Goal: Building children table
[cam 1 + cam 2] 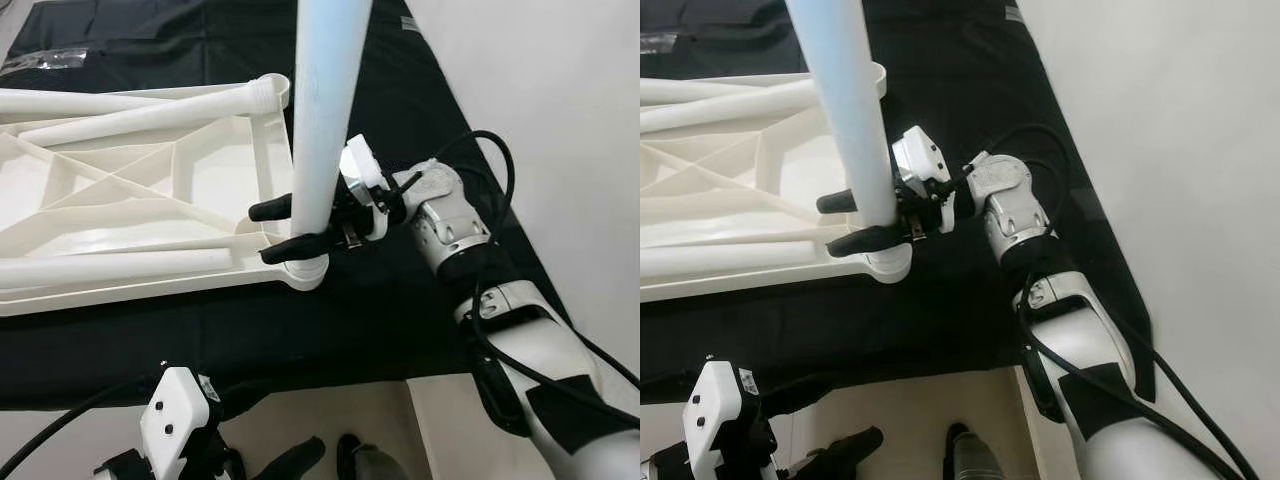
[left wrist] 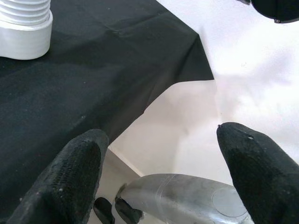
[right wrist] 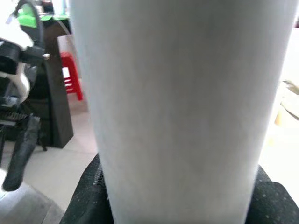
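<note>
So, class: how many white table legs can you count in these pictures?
4. One stands upright in the near corner socket, held by the right gripper. Two lie along the tabletop's far edge, and one along its near edge. More may lie out of frame.

We saw a pale, smooth floor (image 1: 560, 100) under bright light, a black cloth sheet (image 1: 400, 320) spread over a table, and a red plastic stool (image 3: 71, 77) beside a dark cabinet (image 3: 58, 93).

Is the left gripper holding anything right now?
No, the left gripper is open with nothing between its fingers, hovering over the edge of the black cloth.
</note>
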Motion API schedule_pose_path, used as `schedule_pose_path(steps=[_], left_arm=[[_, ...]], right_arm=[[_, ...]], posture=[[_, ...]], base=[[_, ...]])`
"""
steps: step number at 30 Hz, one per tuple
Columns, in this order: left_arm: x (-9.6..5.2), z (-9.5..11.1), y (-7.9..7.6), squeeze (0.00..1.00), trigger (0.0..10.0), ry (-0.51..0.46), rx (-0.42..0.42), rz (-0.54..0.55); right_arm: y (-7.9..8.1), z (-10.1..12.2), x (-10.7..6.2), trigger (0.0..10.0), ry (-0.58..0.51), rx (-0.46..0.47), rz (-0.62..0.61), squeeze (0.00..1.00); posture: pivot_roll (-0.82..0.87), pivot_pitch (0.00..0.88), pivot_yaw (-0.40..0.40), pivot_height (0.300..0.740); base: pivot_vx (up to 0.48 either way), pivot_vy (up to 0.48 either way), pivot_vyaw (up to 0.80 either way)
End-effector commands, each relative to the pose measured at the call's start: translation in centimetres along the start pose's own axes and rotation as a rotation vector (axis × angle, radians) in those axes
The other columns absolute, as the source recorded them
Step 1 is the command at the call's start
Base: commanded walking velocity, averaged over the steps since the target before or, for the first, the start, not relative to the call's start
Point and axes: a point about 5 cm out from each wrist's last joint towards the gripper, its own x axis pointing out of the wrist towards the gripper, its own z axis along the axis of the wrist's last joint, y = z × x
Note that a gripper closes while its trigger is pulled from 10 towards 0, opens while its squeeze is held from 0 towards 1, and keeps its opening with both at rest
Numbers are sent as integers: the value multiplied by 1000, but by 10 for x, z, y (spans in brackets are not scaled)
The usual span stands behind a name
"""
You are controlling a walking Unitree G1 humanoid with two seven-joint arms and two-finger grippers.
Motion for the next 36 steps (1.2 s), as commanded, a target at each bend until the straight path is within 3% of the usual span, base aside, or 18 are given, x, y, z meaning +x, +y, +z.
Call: schedule_pose_path(steps=[1,7,14,17,20,34,36], left_arm=[[-1,-4,-2,0,10000,27,-21,-10],[-1,-3,-2,0,10000,26,-22,-12],[-1,-3,-3,0,10000,26,-22,-16],[0,-3,-4,0,10000,26,-22,-16],[0,-3,-4,0,10000,22,-22,-16],[0,-2,-1,0,10000,20,-17,-15],[0,-2,-1,0,10000,19,-17,-12]], right_arm=[[22,-56,-2,10000,1,288,-86,0],[36,-75,4,10000,-3,351,-121,0],[38,-79,8,10000,-22,392,-161,0],[38,-84,9,10000,-27,462,-207,0],[44,-105,10,10000,18,635,-358,0],[46,-117,11,10000,66,691,-467,0],[44,-121,8,10000,69,733,-549,0]], posture=[[109,381,-65,740],[113,380,-60,740],[108,375,-62,740],[106,373,-65,740],[102,370,-66,740],[99,374,-65,740],[99,377,-68,740]], base=[[0,0,0],[0,0,0],[0,0,0],[0,0,0],[0,0,0],[0,0,0],[0,0,0]])
